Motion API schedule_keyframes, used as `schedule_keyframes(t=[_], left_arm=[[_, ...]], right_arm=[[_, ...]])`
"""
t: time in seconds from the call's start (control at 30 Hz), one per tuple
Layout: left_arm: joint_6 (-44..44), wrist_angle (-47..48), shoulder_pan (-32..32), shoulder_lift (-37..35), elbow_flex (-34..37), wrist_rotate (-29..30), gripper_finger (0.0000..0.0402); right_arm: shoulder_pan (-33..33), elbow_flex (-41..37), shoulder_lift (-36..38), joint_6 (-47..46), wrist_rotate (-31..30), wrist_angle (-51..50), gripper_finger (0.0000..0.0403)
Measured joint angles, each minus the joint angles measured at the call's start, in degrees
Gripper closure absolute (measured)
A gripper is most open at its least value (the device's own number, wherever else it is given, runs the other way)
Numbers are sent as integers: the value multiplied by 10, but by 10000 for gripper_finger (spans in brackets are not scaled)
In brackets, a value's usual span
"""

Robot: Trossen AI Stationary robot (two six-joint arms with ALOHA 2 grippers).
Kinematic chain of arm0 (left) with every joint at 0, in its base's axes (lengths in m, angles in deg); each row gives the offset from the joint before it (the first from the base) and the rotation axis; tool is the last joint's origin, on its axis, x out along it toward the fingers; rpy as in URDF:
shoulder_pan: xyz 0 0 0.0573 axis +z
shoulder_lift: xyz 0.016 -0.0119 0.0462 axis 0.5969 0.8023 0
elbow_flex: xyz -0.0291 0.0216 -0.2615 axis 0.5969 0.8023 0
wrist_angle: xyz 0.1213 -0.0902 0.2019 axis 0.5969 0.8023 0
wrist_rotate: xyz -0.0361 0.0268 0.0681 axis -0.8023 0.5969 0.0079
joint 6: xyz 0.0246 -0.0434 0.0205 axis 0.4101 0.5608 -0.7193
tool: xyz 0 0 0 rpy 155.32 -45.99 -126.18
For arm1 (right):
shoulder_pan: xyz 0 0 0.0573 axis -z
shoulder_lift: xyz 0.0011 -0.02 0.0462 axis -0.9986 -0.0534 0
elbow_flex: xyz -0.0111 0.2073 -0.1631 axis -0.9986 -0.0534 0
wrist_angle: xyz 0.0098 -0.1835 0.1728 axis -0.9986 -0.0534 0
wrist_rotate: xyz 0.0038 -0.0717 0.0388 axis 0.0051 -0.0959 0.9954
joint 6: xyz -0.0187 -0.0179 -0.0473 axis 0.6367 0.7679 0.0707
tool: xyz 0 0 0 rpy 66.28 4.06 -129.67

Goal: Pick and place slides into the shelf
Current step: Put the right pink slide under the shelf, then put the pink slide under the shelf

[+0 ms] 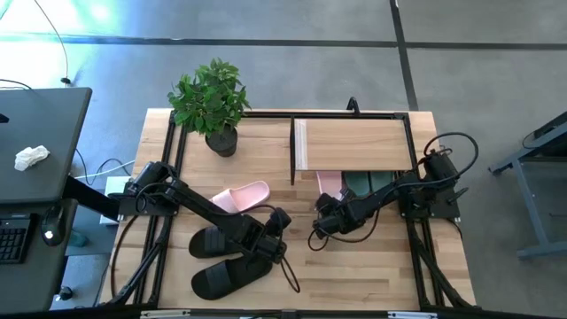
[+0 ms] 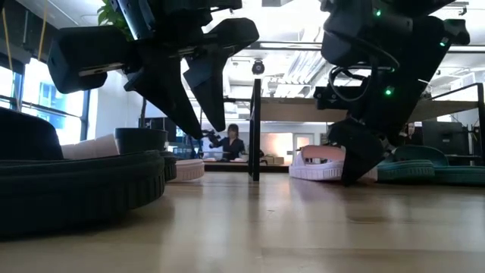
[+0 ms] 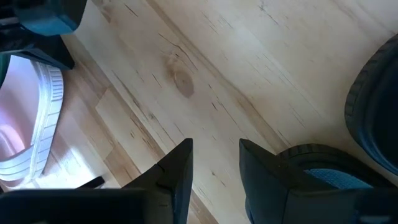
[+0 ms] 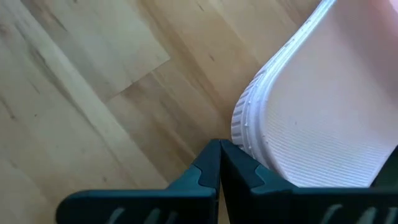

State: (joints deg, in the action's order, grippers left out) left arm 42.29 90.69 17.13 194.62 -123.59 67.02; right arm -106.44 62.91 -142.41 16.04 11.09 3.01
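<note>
The closed, empty right hand (image 1: 321,223) sits just beside the pink slide's (image 4: 323,118) heel, at the shelf (image 1: 354,142) front.

We're in an open-plan office doubling as a robotics lab. Polished grey concrete floor (image 1: 266,71) all around, marked with dark seams. Two dark robot arms are bolted to a light wooden table (image 1: 372,275) ringed by a black metal frame. A dark desk (image 1: 35,151) sits alongside, a keyboard (image 1: 13,241) at its edge, cables trailing over the floor. A potted plant (image 1: 213,102) softens the bench. Beyond the table, a person (image 2: 231,141) sits at a workstation under bright ceiling lights and exposed ducting, tall windows (image 2: 34,102) off to one side.
</note>
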Motion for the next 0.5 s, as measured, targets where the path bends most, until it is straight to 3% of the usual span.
schedule_keyframes(t=[0.23, 0.5], left_arm=[[1, 1, 0, 0, 0, 11, 287], [75, 112, -16, -42, -1, 137, 287]], right_arm=[[-7, 0, 1, 3, -15, 0, 403], [-55, 0, 50, 16, -73, -1, 403]])
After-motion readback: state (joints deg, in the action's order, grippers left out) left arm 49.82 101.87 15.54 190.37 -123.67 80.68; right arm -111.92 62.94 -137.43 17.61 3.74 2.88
